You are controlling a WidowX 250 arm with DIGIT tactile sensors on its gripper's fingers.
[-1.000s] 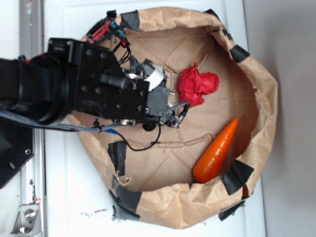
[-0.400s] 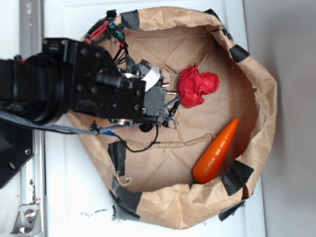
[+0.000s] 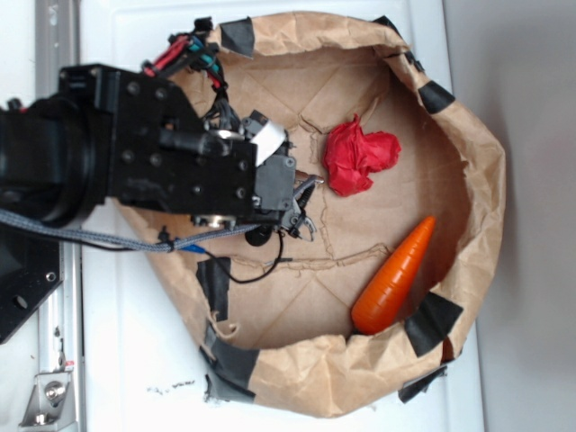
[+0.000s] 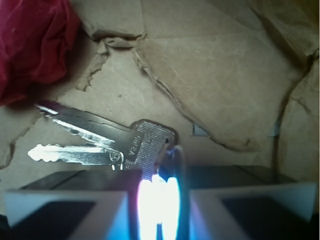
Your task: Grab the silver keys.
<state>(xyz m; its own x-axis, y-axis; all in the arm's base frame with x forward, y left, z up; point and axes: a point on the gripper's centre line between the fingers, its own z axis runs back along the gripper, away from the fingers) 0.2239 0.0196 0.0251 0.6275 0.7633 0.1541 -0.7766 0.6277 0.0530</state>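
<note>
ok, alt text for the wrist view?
Silver keys hang from the end effector, which is shut on their ring end, blades pointing left over crumpled brown paper. A red cloth fills the upper left corner.

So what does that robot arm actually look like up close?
The arm is blocky matte black, dotted with screw holes, with a white patch near its tip. Red, teal and black wires bunch on top; a grey braided cable runs beneath. The wrist view shows pale, whitish jaws.
</note>
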